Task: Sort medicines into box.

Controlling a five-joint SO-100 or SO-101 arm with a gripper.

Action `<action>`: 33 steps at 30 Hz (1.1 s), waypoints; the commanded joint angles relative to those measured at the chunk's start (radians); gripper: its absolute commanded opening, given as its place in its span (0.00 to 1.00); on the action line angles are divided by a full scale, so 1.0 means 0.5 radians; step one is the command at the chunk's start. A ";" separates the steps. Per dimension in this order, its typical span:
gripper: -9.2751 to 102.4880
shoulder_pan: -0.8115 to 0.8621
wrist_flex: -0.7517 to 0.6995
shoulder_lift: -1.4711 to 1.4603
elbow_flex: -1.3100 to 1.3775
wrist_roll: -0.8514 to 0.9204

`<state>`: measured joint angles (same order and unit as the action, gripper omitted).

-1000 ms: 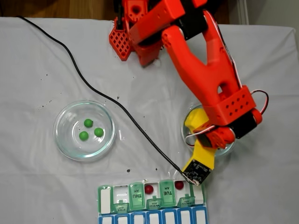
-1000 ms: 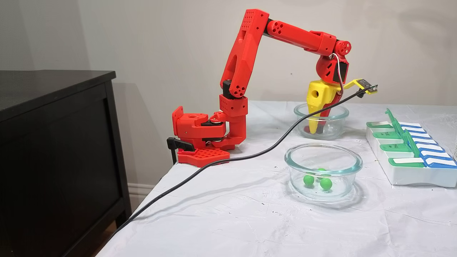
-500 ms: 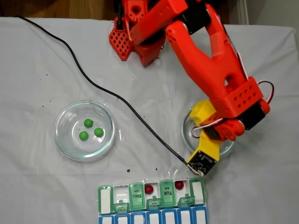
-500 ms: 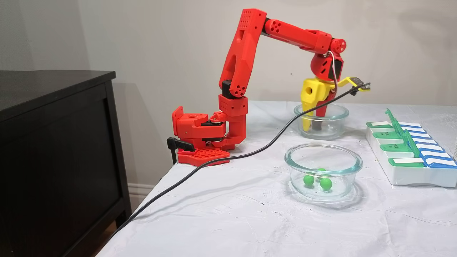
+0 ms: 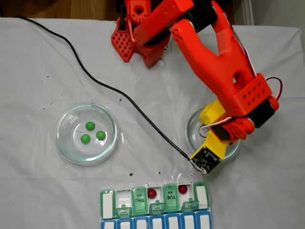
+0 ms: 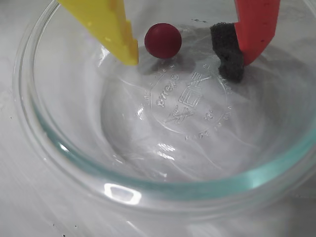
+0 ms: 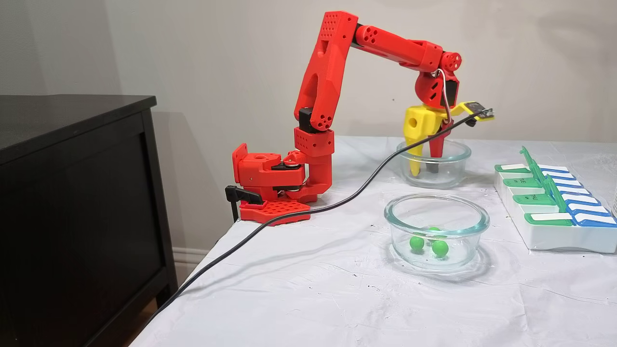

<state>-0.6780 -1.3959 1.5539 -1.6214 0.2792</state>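
In the wrist view my gripper (image 6: 182,61) is open inside a clear glass dish (image 6: 74,163). One dark red medicine ball (image 6: 163,40) lies on the dish floor between the fingers, close to the yellow fingertip (image 6: 129,53) and apart from the red finger's black pad (image 6: 228,54). In a fixed view the gripper (image 7: 424,169) reaches down into the far dish (image 7: 453,178). Three green balls (image 5: 91,133) sit in the other dish (image 5: 61,143). The box (image 5: 108,204) lies at the table's near edge with lids raised; two red balls (image 5: 152,193) (image 5: 182,189) rest in its compartments.
A black cable (image 5: 95,81) runs across the white tablecloth from the far left to the wrist camera board (image 5: 206,160). The arm's red base (image 7: 270,188) is clamped at the table's edge. A black cabinet (image 7: 72,193) stands beside the table.
The gripper has shifted inside the dish, leftward and slightly upward in the side view, rightward in the top view. The balls in the other dish and in the box have not moved.
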 commanded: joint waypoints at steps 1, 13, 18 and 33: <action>0.34 0.015 0.028 0.086 0.046 -0.092; 0.33 -0.101 -0.043 0.012 0.074 -0.239; 0.32 -0.190 -0.049 0.086 0.107 -0.291; 0.24 -0.371 -0.184 0.215 0.025 -0.325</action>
<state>-0.8007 -1.4573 1.5524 -1.6045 0.1150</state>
